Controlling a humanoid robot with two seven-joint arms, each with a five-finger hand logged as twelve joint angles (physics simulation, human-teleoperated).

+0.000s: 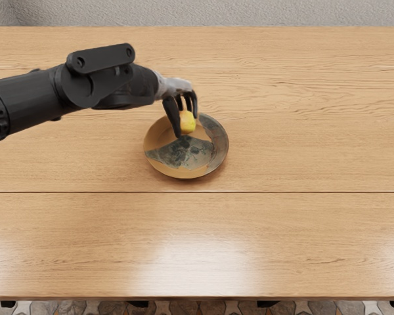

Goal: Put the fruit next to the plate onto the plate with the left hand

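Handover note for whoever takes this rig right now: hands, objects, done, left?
Left hand: fingers curled around the small yellow fruit, at the far side of the round brown ceramic plate.
Right hand: not in view.
Done: the fruit is at the plate, in the grasp; I cannot tell whether it touches the plate.
Left: set it down, open the fingers, and lift the hand clear.

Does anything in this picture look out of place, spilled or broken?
Nothing stands out. The plate lies flat and whole on the table; the left hand holds the yellow fruit over its far side.
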